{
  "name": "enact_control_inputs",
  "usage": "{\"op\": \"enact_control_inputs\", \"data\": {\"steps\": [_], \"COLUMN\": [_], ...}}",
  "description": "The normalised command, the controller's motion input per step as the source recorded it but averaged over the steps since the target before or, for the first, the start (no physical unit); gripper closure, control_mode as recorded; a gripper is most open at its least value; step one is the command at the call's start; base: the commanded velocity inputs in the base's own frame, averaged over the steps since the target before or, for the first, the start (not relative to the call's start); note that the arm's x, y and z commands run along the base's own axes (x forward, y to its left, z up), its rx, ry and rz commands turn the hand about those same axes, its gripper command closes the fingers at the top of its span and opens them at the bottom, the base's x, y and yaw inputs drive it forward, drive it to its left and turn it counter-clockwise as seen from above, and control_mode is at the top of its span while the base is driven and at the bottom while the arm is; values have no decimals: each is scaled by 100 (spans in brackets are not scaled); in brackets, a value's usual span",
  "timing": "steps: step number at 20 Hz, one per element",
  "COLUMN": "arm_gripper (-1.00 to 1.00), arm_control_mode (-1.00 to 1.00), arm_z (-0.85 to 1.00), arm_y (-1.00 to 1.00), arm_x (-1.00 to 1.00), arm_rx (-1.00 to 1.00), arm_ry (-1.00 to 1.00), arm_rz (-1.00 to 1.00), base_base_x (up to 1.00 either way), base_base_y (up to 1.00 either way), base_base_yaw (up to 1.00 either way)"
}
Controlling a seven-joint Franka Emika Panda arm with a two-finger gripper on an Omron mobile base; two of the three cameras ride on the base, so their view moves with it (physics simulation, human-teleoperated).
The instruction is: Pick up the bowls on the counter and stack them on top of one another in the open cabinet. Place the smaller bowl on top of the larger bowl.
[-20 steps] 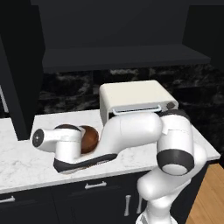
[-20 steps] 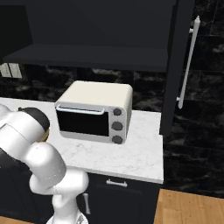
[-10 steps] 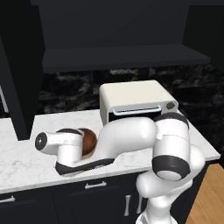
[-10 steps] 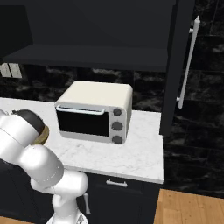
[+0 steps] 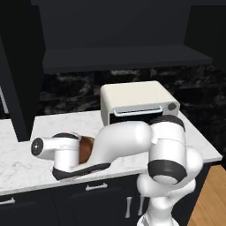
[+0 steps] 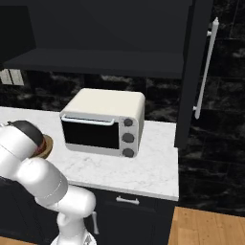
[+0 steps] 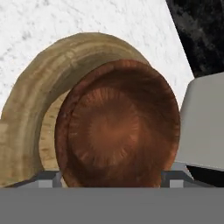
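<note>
Nearest the hand camera, the smaller bowl [image 7: 118, 127] is seen close up, reddish-brown, overlapping the larger bowl [image 7: 33, 105], whose tan rim arcs behind and to its left. The gripper's fingers are wide apart, with the smaller bowl between them. The larger bowl is set on the counter [image 5: 26, 163], and the smaller bowl [image 5: 86, 147] is glimpsed beside the white arm. Farther right, a toaster oven [image 5: 137, 102] is placed. Beyond and above, the open cabinet [image 5: 123, 55] is mounted.
</note>
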Motion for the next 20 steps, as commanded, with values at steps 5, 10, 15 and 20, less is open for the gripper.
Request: {"op": "enact_control_inputs", "data": {"steps": [5,10,15,20], "arm_gripper": [-100,-100,-100,-100], "arm_control_mode": [-100,-100,-100,-100], "arm_z": [28,-25,-31,-19], "arm_y": [4,1,0,0], "arm_x": [-76,-9,21,27], "arm_rx": [0,0,0,0], "arm_ry": [5,5,3,6], "arm_rz": [0,0,0,0], "base_base_x": [0,0,0,0], "base_base_y": [0,0,0,0], "base_base_yaw": [0,0,0,0]}}
